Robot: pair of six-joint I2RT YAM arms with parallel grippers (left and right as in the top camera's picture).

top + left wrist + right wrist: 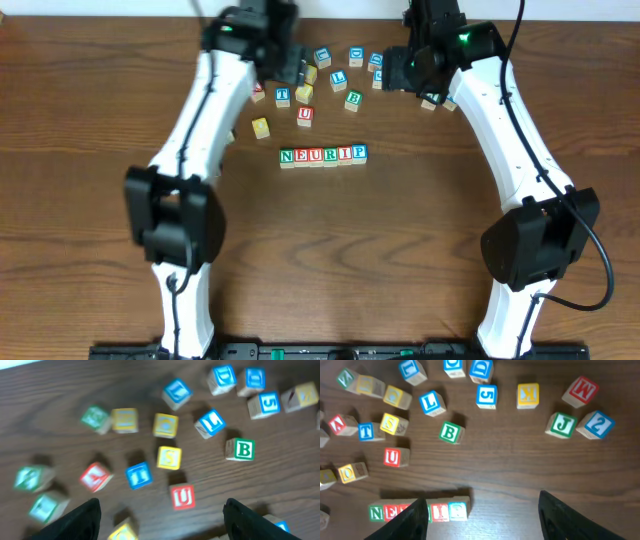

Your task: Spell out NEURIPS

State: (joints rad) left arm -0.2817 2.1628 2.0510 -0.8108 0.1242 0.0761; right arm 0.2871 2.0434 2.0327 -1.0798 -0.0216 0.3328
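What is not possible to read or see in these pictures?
- Right wrist view: the right jaws cover the middle letters of the row of wooden letter cubes.
- Left wrist view: blur makes the green-bordered wooden cubes at the left unreadable; the bottom edge cuts a yellow cube.
- Overhead view: the right arm partly covers two cubes.

The overhead camera looks straight down on the table from far above, with the arm bases at 6 o'clock. The left wrist camera sits close over the loose cubes, facing 12 o'clock. The right wrist camera sits about as high and also takes in the NEURIP row at 7 o'clock. All three views share the green B cube and the red U cube
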